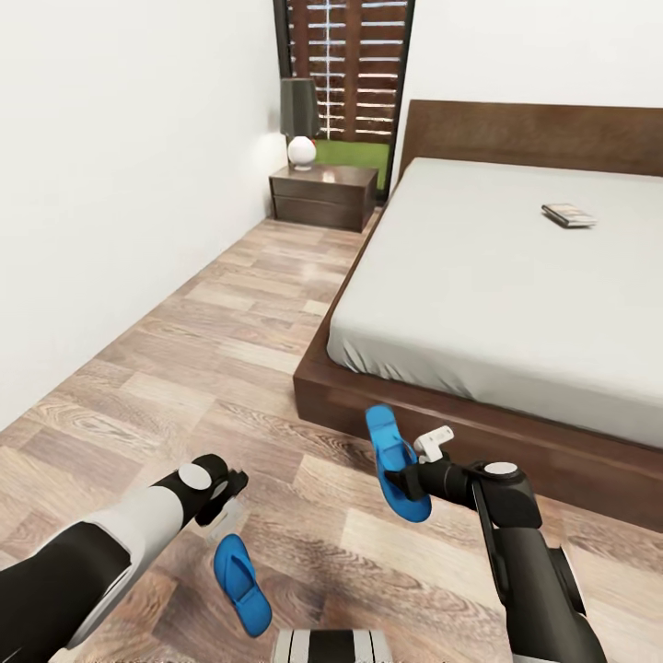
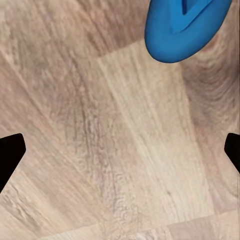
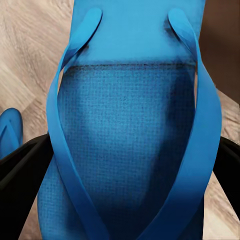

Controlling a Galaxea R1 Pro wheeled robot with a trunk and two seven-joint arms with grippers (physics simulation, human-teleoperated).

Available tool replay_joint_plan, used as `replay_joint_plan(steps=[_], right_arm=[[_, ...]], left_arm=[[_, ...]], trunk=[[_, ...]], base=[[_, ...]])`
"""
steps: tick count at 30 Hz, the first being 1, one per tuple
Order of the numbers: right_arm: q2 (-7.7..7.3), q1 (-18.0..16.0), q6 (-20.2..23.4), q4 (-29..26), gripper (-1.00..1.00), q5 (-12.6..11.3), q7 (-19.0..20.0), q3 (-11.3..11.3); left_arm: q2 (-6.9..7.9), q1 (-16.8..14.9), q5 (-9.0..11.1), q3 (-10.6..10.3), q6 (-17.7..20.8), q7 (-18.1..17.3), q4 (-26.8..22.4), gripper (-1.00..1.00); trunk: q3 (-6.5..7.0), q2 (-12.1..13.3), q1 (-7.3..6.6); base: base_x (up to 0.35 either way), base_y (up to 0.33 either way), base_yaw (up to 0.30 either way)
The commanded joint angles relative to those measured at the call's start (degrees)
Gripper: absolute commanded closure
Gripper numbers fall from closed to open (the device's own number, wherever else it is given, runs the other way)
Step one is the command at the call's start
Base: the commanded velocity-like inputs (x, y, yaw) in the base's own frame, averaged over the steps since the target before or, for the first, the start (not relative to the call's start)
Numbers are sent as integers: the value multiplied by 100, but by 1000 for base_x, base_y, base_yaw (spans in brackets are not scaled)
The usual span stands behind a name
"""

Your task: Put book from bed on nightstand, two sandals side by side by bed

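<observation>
Near the bed's (image 1: 516,276) foot corner, your right gripper (image 1: 402,481) clamps one sandal (image 1: 396,463); your left gripper (image 1: 226,502) hangs spread beside the other sandal (image 1: 241,584). Book (image 1: 568,215) lettering unreadable.

Two bright blue rubber flip-flops (image 1: 397,464) (image 1: 242,584) show against the brown-grey wood-plank floor (image 1: 221,359). The dark brown wooden bed frame (image 1: 479,433) carries a plain pale grey mattress (image 1: 488,295). The walls (image 1: 110,184) are white.
</observation>
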Motion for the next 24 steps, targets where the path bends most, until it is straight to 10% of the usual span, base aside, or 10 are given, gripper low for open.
replay_joint_plan(steps=[1,24], right_arm=[[6,-5,17,-6,100,46,57,-10],[3,-6,1,-6,100,46,75,-18]], left_arm=[[11,0,-53,30,-141,-38,-14,-100],[-36,-8,-629,34,-687,-407,20,-100]], trunk=[[-27,-3,1],[-537,-34,60]], base=[[0,0,0],[0,0,0]])
